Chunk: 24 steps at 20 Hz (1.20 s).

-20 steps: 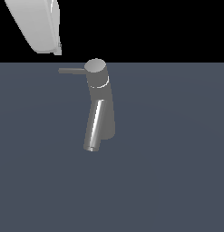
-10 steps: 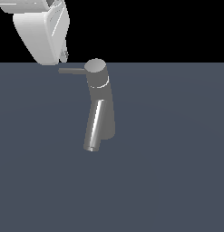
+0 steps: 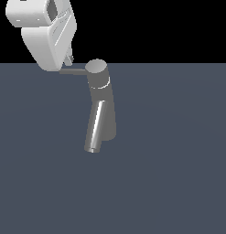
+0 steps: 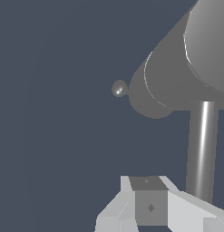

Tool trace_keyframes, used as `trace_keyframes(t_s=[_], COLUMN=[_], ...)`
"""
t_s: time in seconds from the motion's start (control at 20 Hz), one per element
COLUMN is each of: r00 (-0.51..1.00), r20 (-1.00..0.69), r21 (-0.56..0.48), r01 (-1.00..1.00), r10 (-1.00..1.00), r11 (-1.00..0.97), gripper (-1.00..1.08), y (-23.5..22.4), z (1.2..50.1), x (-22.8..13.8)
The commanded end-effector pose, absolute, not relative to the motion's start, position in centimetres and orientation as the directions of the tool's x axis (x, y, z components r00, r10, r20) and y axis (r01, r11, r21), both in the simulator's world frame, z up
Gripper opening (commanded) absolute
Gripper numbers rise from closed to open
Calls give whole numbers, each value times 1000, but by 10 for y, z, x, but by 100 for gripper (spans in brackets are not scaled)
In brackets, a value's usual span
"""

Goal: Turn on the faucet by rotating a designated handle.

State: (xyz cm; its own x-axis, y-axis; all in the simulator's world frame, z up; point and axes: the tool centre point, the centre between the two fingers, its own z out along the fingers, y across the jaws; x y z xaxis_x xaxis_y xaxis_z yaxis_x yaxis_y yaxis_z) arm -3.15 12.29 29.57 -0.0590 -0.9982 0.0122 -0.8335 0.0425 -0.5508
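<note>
The faucet (image 3: pixel 103 106) is a grey tapered column with a round cap and a shiny spout (image 3: pixel 96 127) slanting down toward the front. The handle (image 3: pixel 74 71) is a thin grey rod sticking out from the cap toward the exterior view's left. My white gripper (image 3: pixel 68 59) hangs just above the handle's free end, fingers pointing down, close to the rod or touching it. In the wrist view the faucet (image 4: pixel 177 72) fills the upper right, and the handle (image 4: pixel 202 149) runs from the cap to beside my gripper (image 4: pixel 149 199). The fingers show no gap and hold nothing.
The faucet stands on a flat dark grey-blue surface (image 3: pixel 178 173). The background above it is black. A small shiny round shape (image 4: pixel 119 88) shows past the faucet's column in the wrist view.
My gripper has come down and toward the exterior view's right, ending over the handle's free end. The handle and faucet have not moved.
</note>
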Motion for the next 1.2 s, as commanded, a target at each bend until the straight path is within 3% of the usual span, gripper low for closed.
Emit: trace_keyframes(t_s=[0.0, 0.75, 1.15], r00=[-76, -105, -107], r20=[8, 2, 2], r21=[-554, -558, -559], r01=[-831, -825, -825], r10=[-997, -994, -994], r11=[59, 86, 87], gripper=[-100, -100, -100], y=[122, 120, 124], z=[294, 292, 277], x=[-28, -22, -43])
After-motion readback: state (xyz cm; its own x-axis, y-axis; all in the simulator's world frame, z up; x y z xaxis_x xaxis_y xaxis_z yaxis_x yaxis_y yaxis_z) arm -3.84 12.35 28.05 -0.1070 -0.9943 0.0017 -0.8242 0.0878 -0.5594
